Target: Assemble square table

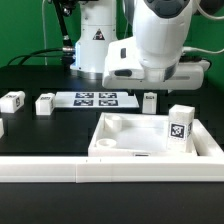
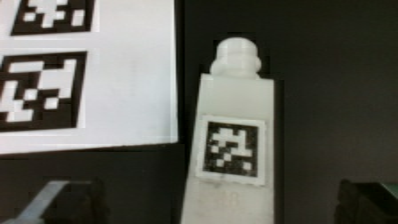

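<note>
One gripper [image 2: 214, 203], jaws fully apart, holding nothing. Wrist view: both dark fingertips [image 2: 61, 200] stand either side of a white leg [image 2: 231, 130], with a gap on each side and no contact seen. This leg sits on the black desk [image 1: 40, 135] directly under the gripper, tag toward the wrist camera, peg end away from the fingertips.

Counts:
- Legs: four. One under the gripper; two [image 1: 46, 103] [image 1: 12, 101] beyond the marker board [image 1: 95, 99], toward the exterior view's left of the gripper; one [image 1: 180, 128] standing inside the tabletop.
- Tabletop [image 1: 150, 143]: one, rim up, below and in front of the gripper.
- Border rail [image 1: 60, 172]: one, in front of the tabletop.
</note>
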`<act>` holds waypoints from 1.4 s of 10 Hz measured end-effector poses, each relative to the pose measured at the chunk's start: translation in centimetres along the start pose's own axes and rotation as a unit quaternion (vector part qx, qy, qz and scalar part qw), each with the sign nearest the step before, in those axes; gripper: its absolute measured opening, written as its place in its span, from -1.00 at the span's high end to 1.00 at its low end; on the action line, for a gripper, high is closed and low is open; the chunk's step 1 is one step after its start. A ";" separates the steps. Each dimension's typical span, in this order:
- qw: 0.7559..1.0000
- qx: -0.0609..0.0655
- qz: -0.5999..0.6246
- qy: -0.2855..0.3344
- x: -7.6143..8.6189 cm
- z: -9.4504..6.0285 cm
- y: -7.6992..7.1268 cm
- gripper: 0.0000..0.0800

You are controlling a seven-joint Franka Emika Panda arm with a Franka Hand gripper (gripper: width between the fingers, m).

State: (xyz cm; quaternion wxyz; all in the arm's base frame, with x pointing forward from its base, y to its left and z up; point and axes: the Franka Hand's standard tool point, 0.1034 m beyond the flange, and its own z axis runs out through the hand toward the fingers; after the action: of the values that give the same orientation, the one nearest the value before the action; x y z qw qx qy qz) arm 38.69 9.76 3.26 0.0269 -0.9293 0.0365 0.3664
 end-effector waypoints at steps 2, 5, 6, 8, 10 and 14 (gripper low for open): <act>0.999 -0.004 0.004 -0.038 0.0 0.7 0.0 -0.62; 0.999 -0.005 0.002 -0.035 0.1 1.1 -0.3 -0.62; 0.999 -0.006 0.002 -0.037 0.0 1.3 -0.3 -0.62; 0.999 -0.007 0.002 -0.041 -0.1 1.7 -0.2 -0.62; 0.999 -0.008 0.004 -0.042 -0.3 2.4 0.0 -0.62; 0.999 -0.010 0.005 -0.037 -0.3 3.5 -0.1 -0.62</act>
State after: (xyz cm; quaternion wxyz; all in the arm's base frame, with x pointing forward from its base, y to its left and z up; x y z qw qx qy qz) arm 36.07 10.17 0.91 0.0169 -0.9151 0.0365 0.4012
